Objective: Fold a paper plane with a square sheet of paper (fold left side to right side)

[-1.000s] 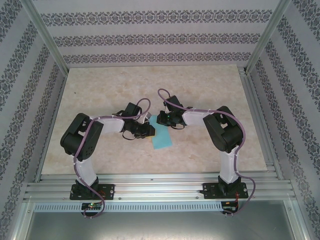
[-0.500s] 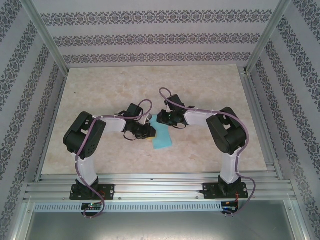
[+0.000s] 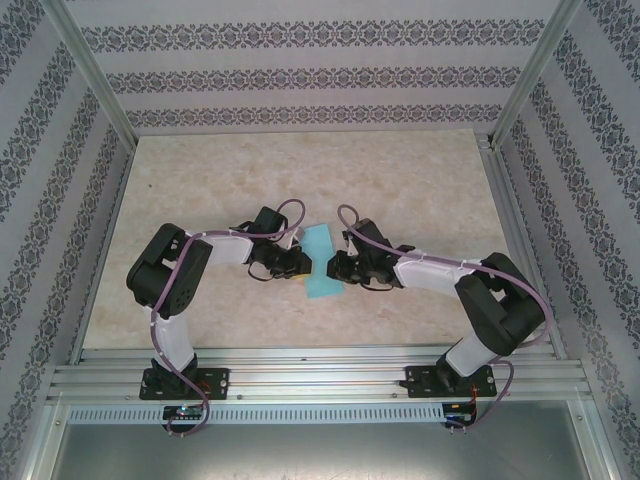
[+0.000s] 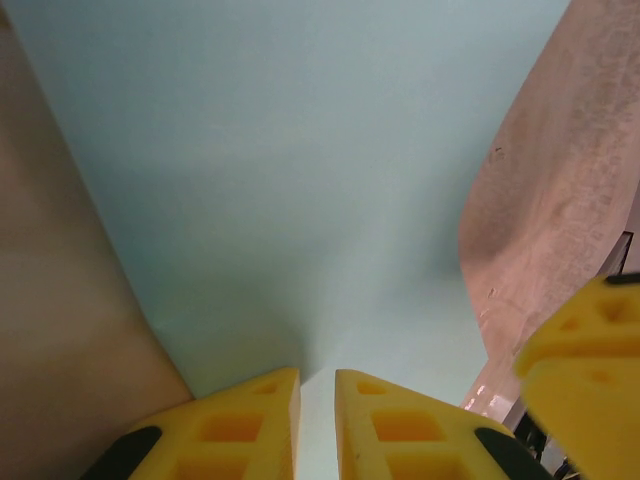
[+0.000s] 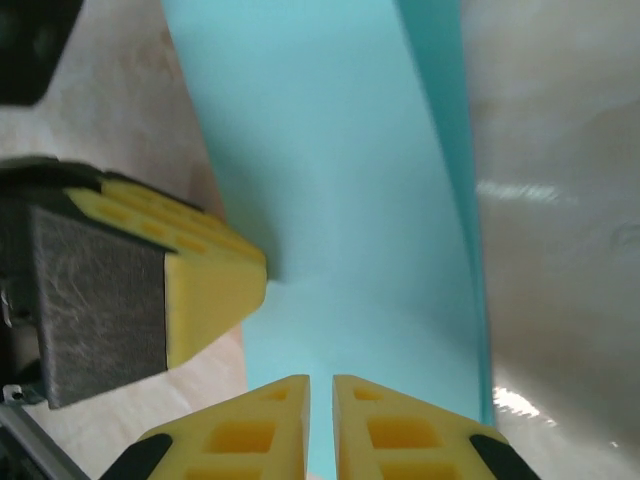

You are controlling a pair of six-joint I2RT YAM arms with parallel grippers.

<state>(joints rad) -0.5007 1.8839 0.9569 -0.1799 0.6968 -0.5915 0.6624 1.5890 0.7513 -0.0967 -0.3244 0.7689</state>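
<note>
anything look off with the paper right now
Only a little: the paper's long edges run nearly straight between the left end effector and the right end effector. In the right wrist view one long edge seems to curl up off the table.

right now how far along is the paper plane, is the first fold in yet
Done, apparently: the square sheet of paper lies as a strip longer than wide, with a second layer along one edge, so the side-to-side fold looks made. In hand: left jaws rest on its left side and right jaws are empty above it. To do: no pointed nose or wing creases show yet.
</note>
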